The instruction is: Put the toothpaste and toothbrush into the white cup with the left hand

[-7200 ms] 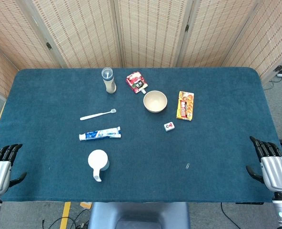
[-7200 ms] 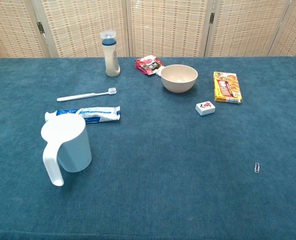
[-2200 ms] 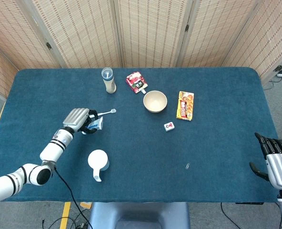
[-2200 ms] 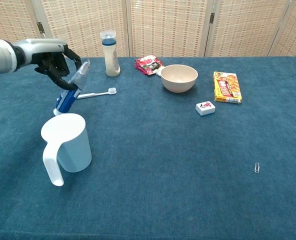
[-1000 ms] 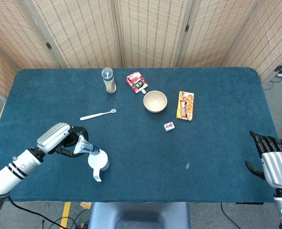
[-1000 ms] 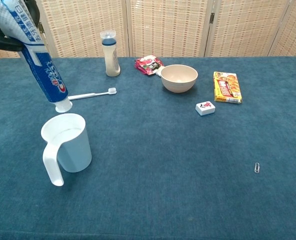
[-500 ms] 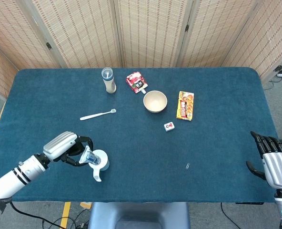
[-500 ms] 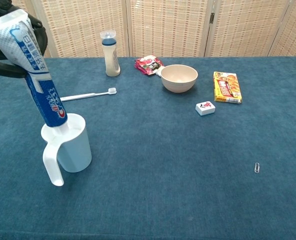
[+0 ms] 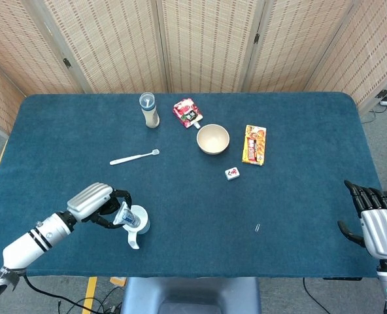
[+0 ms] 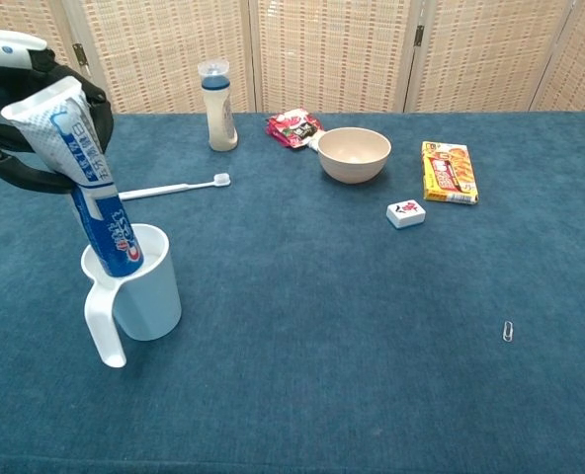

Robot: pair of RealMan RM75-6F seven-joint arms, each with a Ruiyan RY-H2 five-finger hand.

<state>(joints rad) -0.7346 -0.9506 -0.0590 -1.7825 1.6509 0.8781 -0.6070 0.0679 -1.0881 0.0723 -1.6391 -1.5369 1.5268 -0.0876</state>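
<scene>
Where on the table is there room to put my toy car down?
The widest bare blue cloth lies between the white cup and the paperclip. It is crowded at the back, around the bottle, red packet, bowl and yellow box.

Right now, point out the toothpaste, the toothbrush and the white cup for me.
toothpaste [image 10: 87, 188], chest view, middle of the tube.
toothbrush [image 10: 170, 187], chest view, middle of the handle.
white cup [image 10: 154, 296], chest view, side wall.
</scene>
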